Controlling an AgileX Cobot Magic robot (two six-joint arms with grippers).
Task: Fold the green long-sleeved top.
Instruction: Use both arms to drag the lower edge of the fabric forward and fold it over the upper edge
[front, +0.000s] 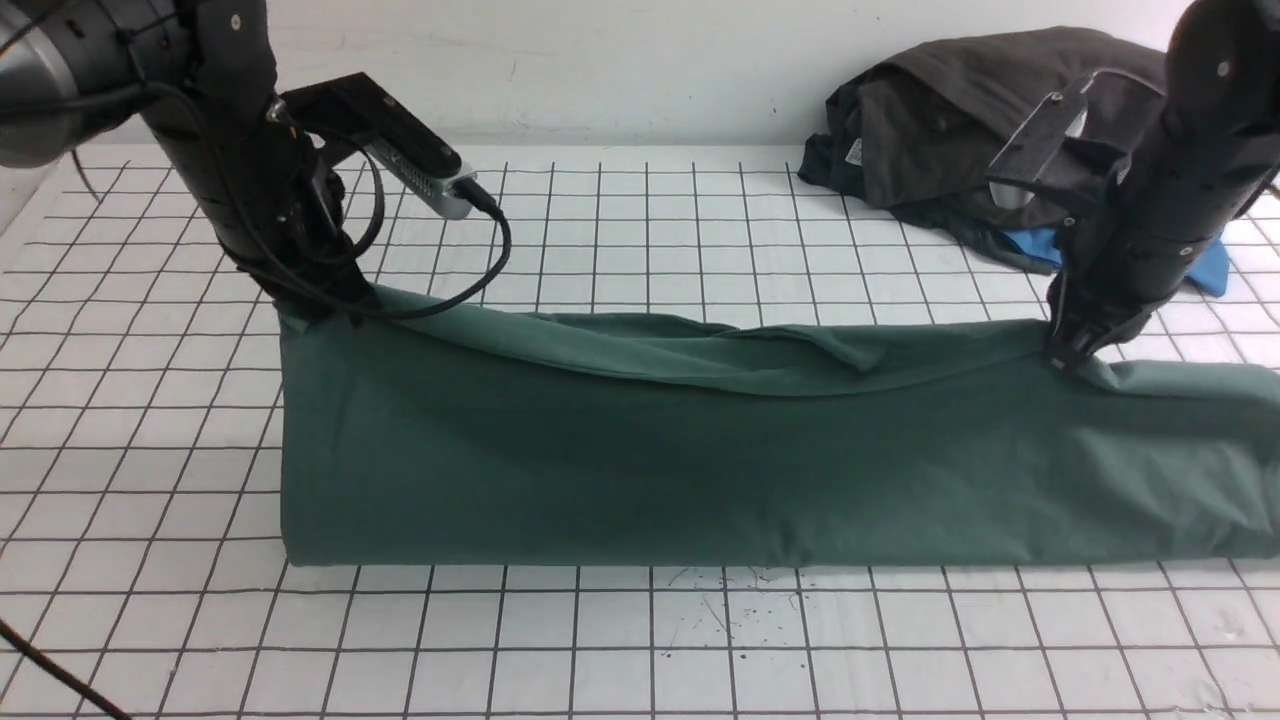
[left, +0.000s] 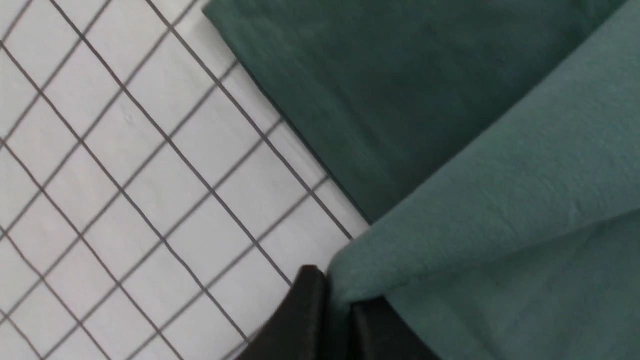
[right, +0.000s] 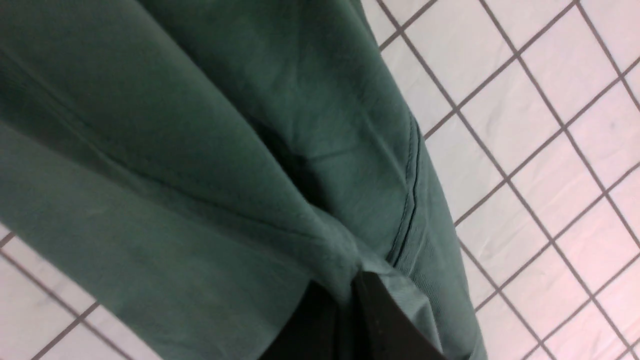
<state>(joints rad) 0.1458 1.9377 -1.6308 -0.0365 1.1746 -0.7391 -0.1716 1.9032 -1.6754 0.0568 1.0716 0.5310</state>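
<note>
Dark-green top (front: 700, 470), white black-gridded table (front: 640, 640)

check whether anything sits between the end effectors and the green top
Nothing visible does. The left end effector and right end effector are each shut directly on the green top at its raised edge. The dark clothes heap lies farther back, on the right.

A lab test bench is indicated: a white table cover (front: 700, 230) ruled in a black grid is laid before a bare wall (front: 650, 60), with clothes (dark heap (front: 950, 110), blue garment (front: 1035, 245)) piled far right.
</note>
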